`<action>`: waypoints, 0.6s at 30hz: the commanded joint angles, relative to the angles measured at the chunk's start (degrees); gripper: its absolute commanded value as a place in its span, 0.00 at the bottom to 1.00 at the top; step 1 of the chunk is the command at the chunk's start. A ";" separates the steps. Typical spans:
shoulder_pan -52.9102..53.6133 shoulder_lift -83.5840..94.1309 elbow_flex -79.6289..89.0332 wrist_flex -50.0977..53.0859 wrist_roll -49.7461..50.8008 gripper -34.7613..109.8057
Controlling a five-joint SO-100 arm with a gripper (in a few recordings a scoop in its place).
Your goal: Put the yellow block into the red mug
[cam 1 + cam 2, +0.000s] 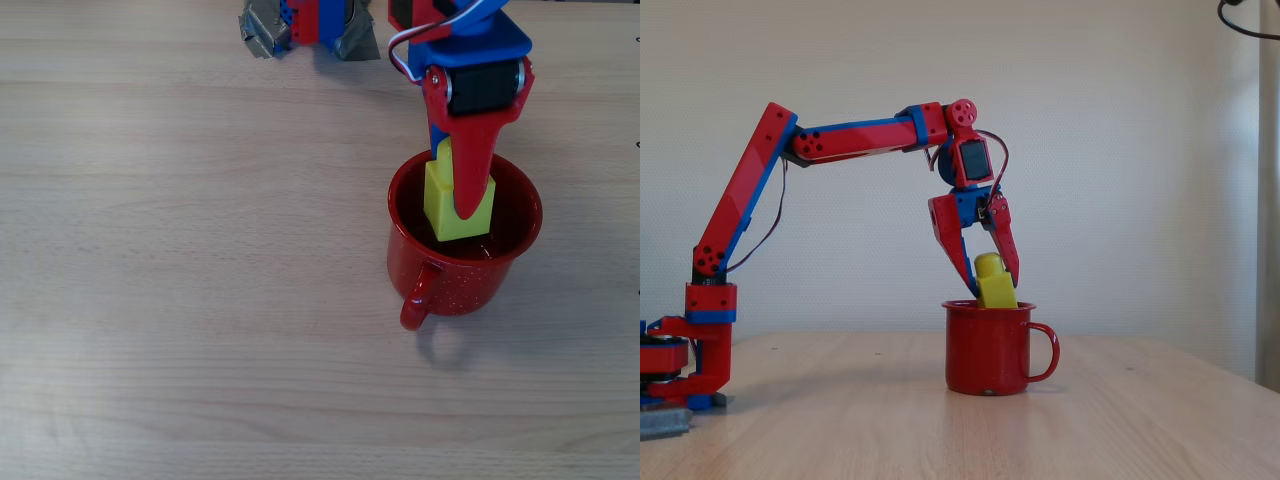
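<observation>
The pincer [992, 285] is clenched on the yellow block [993, 283], which sits between its two fingers at their tips, and the red mug [986, 350] stands directly below the tips on the table [1140, 420]. That is the relation the next move turns on: the mug's open mouth lies straight under the block, so a release should need only a drop, with no sideways travel. In the fixed view the lower part of the block is already level with or just inside the rim, while its round stud points upward and slightly back toward the arm, so the block is tilted, not upright. In the overhead view the block [458, 202] sits well within the circle of the rim [400, 190], toward the side nearest the arm, with the red finger [470, 160] lying across its top. The mug's handle [417, 296] points away from the pincer, toward the bottom of that view, clear of the fingers. Judging from this, the block seems ready to be let go.
</observation>
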 commanded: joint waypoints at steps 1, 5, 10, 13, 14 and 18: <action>-0.35 2.90 -3.87 1.23 2.11 0.36; -0.35 2.90 -3.87 1.93 2.81 0.46; -0.26 2.81 -3.87 2.46 2.81 0.50; -0.18 2.81 -3.87 2.64 2.81 0.51; -0.18 2.81 -3.87 2.64 2.81 0.53; -0.18 2.99 -3.87 2.64 2.81 0.54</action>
